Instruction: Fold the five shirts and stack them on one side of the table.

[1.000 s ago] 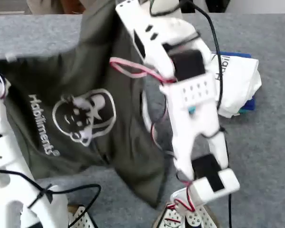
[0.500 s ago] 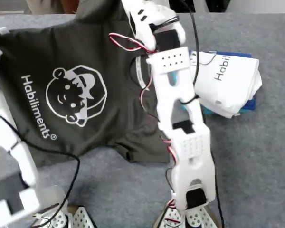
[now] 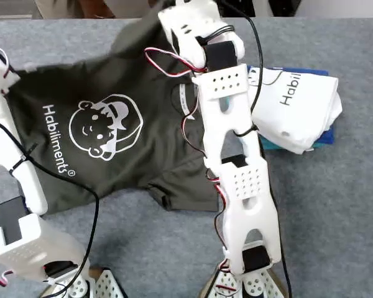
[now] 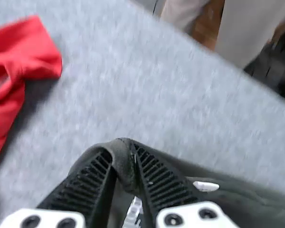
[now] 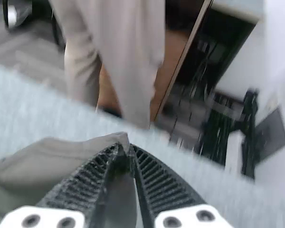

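The left end effector [image 4: 126, 156] is pressed together on a raised fold of a dark olive-green cotton T-shirt with a white cartoon print [image 3: 112, 143], gripping it at one corner. The right end effector [image 5: 128, 154] pinches another edge of the same shirt between its ribbed black fingers [image 5: 92, 173]. Between the two grips the shirt lies spread print-up on the grey felt counter [image 3: 348, 217], with one short sleeve nearer the arm bases and some slack rippling near the right end effector. This looks like the laying-out step ahead of the first fold. To do it well, both pinches should probably hold firm while the two end effectors draw apart just enough to tauten the edge, then lower together so the cloth settles flat without wrinkles. Outward from there, the right arm's own white links and its red-and-white wires [image 3: 168, 62] lie across the collar side of the shirt and could snag or drag the fabric when the arm pulls back. The left arm's black cable [image 3: 96, 205] crosses the hem side. Beyond the right arm, away from the left end effector, a folded white shirt [image 3: 298, 105] sits on top of a folded blue shirt [image 3: 325, 138], close enough to be nudged. A red cloth garment [image 4: 14, 71] lies on the counter beyond the left end effector, apart from it.
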Robot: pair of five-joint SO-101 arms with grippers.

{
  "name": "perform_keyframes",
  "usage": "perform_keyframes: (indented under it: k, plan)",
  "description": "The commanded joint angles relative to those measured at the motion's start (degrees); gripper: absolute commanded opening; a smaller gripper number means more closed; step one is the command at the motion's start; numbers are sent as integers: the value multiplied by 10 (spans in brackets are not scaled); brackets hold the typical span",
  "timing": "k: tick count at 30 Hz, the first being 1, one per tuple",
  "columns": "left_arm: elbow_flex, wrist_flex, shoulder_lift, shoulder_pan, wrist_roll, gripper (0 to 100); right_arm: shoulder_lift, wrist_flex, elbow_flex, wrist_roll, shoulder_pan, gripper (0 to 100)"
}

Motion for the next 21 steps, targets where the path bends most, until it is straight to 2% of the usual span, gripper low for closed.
perform_keyframes:
  k: [1, 4, 8, 12, 16, 21]
  plan:
    - [-29, 54, -5, 2, -24, 19, -8, 123, -33, 58, -1, 2]
    - [-4, 84, -5, 4, -52, 19, -7, 248, -33, 126, -26, 2]
    - [82, 89, -9, 6, -80, 19, -7, 321, -34, 139, -42, 2]
    - [148, 147, -27, 1, -81, 19, -7, 330, -29, 139, -34, 2]
    - [234, 149, -59, 2, -83, 19, -20, 331, -3, 142, -32, 2]
    - [328, 148, -129, -12, -84, 19, -134, 330, 222, 128, -68, 2]
